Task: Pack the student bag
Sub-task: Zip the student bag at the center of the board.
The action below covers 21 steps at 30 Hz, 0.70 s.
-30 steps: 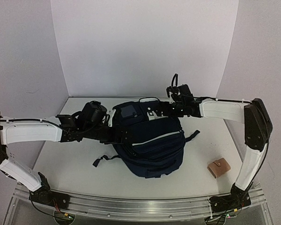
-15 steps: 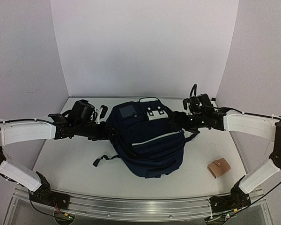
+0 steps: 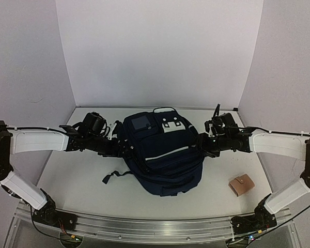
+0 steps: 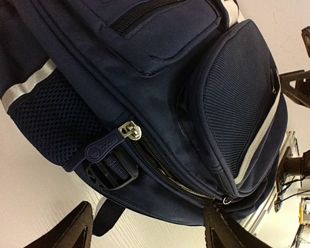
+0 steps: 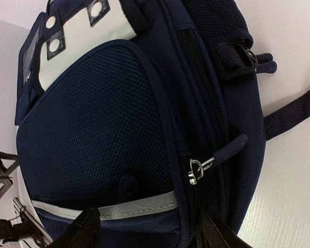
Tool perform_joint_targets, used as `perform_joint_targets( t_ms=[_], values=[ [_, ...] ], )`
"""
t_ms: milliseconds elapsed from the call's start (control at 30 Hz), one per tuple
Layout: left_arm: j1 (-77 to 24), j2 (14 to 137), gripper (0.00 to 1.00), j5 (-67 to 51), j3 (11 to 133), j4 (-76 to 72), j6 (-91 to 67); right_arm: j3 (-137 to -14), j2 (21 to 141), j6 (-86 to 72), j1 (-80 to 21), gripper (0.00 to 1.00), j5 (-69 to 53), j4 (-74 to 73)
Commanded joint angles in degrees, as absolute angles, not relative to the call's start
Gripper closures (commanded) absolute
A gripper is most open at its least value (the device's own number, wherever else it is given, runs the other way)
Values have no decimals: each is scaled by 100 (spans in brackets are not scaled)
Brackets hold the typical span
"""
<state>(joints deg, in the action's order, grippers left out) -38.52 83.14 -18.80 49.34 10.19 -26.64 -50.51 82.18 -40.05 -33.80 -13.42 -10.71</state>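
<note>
**Backpack lies mid-table with a gripper at each flank**

At the left, the left gripper [image 4: 150, 228] is level with the left flank of the large dark navy fabric backpack [image 3: 165, 160]. Its jaws are spread wide. In the left wrist view the bag's lower edge and a dark strap lie in the gap, and neither fingertip is pinching anything. Just beyond the tips are a black mesh side pocket [image 4: 51, 116], a silver zip slider with a navy rubber pull tab [image 4: 119, 138] and a black plastic buckle [image 4: 111, 175].

The backpack lies flat on the white table [image 3: 72, 181], about midway across it, with its front pockets facing up. Its white-patched top end [image 3: 170, 125] points toward the back wall. A thin white reflective stripe [image 3: 170, 152] crosses its front.

At the bag's right flank, the right gripper [image 5: 150, 230] also has its jaws apart, and navy cloth fills the gap between them. Whether the tips bear on the fabric does not show. A small silver zip pull [image 5: 199, 169] hangs just above the tips, beside a mesh front panel [image 5: 98, 124].

Farther right, well apart from the bag, a small tan wallet with a snap tab [image 3: 241, 185] lies on the table.
</note>
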Motion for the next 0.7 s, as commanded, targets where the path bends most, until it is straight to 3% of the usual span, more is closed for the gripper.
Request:
perform_joint_targets(
  t_ms=[0,167,533,667],
  values=[
    [-3775,8424,30,-2117,5065,664,-2034,-5009,8331,-4044,-3402,58,-1416,-553],
    [-3738,8620,33,-2059,5259,708,-1613,-5194,8529,-3891,-3392,98,-872,-492],
    [-3577,9041,35,-2359,5669,597,-1164,-6090,9373,-2762,-2491,100,-1114,-501],
    [-3557,9275,40,-2442,5903,627,-996,-6370,9703,-2559,-2364,100,-1490,-500]
  ],
)
